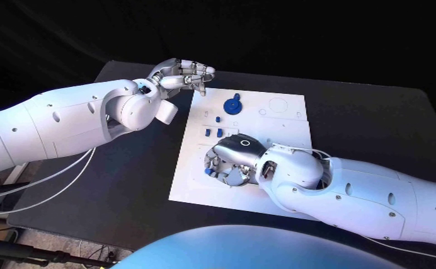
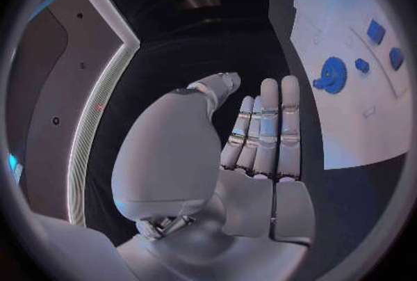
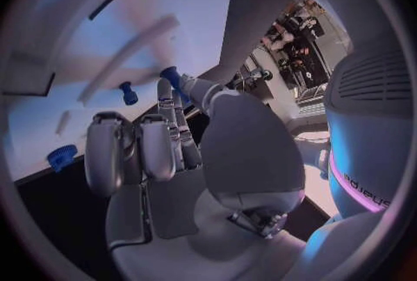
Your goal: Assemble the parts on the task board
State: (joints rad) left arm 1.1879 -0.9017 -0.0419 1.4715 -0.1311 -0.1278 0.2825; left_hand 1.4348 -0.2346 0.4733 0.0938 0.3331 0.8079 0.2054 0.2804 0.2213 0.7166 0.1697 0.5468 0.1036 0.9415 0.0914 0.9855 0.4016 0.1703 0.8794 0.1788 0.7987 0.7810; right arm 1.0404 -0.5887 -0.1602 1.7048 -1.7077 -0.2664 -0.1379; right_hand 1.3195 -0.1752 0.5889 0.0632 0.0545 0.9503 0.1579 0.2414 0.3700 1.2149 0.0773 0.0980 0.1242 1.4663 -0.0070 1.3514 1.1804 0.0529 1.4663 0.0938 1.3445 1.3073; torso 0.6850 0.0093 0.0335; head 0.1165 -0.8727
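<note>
Covering board's (image 1: 277,108) near parts: right hand (image 1: 234,155).

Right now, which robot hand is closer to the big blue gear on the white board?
Left. The left hand hovers just beyond the task board's far corner, close to the gear. The right hand is down over the board's near part.

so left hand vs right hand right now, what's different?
The left hand hangs off the task board, beyond its far left corner; the right hand is down over the board's near left part. The left hand is open and holds nothing; the right hand's fingers are curled among small blue parts. Both are silver on white arms.
</note>
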